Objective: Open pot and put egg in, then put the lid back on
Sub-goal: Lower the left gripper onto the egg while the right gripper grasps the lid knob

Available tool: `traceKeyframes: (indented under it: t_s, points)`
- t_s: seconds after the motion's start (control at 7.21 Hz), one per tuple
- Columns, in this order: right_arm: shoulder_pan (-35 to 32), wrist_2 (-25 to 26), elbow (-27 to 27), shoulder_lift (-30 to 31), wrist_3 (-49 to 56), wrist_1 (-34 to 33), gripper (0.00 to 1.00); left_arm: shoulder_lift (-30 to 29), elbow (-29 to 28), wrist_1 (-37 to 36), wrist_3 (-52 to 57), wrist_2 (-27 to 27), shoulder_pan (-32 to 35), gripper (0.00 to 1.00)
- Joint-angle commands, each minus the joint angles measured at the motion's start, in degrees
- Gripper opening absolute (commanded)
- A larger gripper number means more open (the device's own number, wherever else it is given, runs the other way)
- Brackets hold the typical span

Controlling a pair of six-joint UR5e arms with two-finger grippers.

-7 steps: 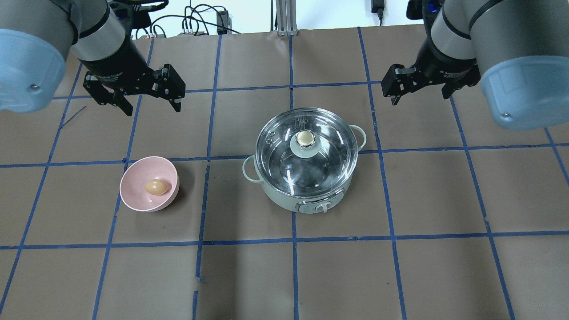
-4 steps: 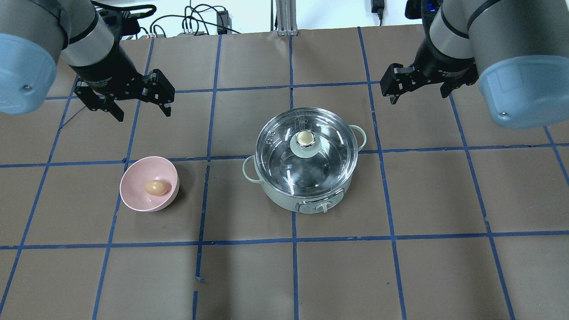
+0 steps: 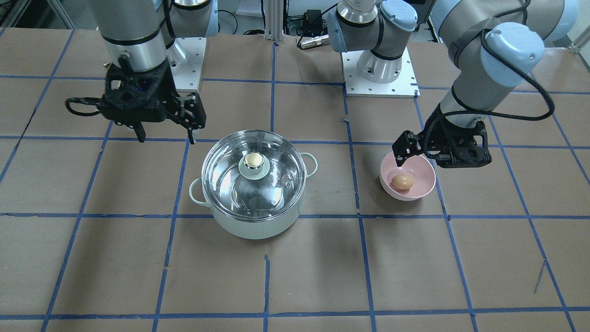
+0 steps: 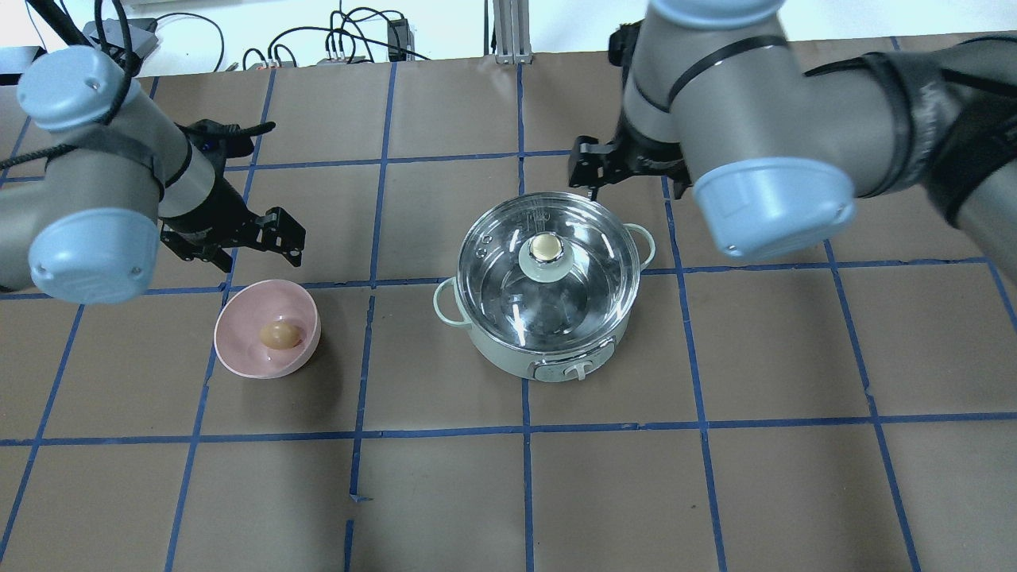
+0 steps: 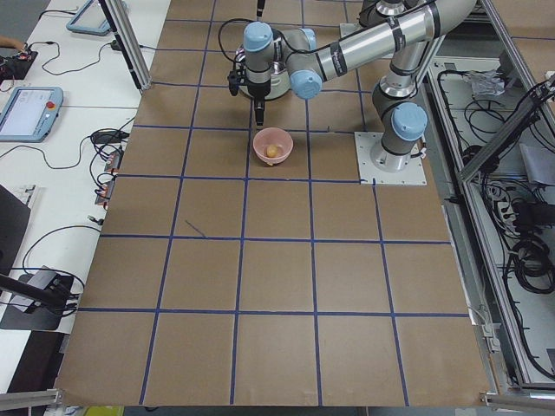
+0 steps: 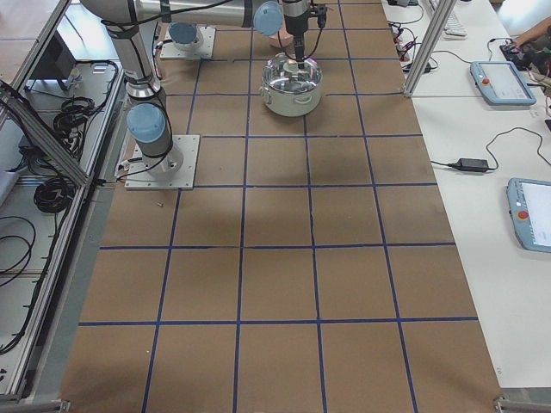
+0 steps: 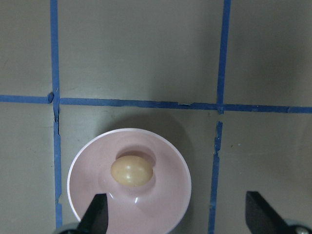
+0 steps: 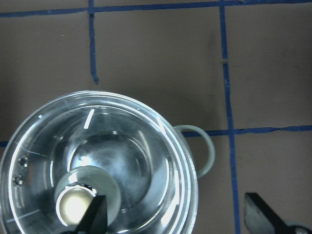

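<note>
Here, the glass lid (image 4: 556, 306) is sitting closed on the mint-green pot (image 4: 508, 361) near the middle of the papered table (image 4: 715, 492), and the brown egg (image 4: 280, 334) is lying in the pink bowl (image 4: 238, 353) at the pot's 9 o'clock in the overhead view. The left gripper (image 4: 256, 254) is hovering just off the bowl's 12 o'clock rim, fingers spread wide around nothing. The right gripper (image 3: 166, 133) is hanging at the pot's 1 o'clock in that view, fingers likewise parted and empty.
</note>
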State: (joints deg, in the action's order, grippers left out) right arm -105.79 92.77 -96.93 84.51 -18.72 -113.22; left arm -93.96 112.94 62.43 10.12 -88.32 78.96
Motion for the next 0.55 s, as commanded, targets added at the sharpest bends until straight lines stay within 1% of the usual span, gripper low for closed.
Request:
traceKeyframes:
  t_s: [0.0,0.14,0.42]
  points:
    - [-5.21,0.04,-0.02,-2.51,-9.3,-2.8,1.0,-2.88,5.0,-6.08,4.44,-3.06,-0.21,0.98]
    - [-5.65,-0.05,-0.02,-3.38,-11.84,-2.71,1.0,-3.33,6.31,-7.74,4.64,-4.92,-0.56,0.98]
    - [-7.23,0.04,-0.46,-5.84,-13.71,-2.88,1.0,-3.86,8.6,-9.34,4.73,-4.5,-3.01,0.96]
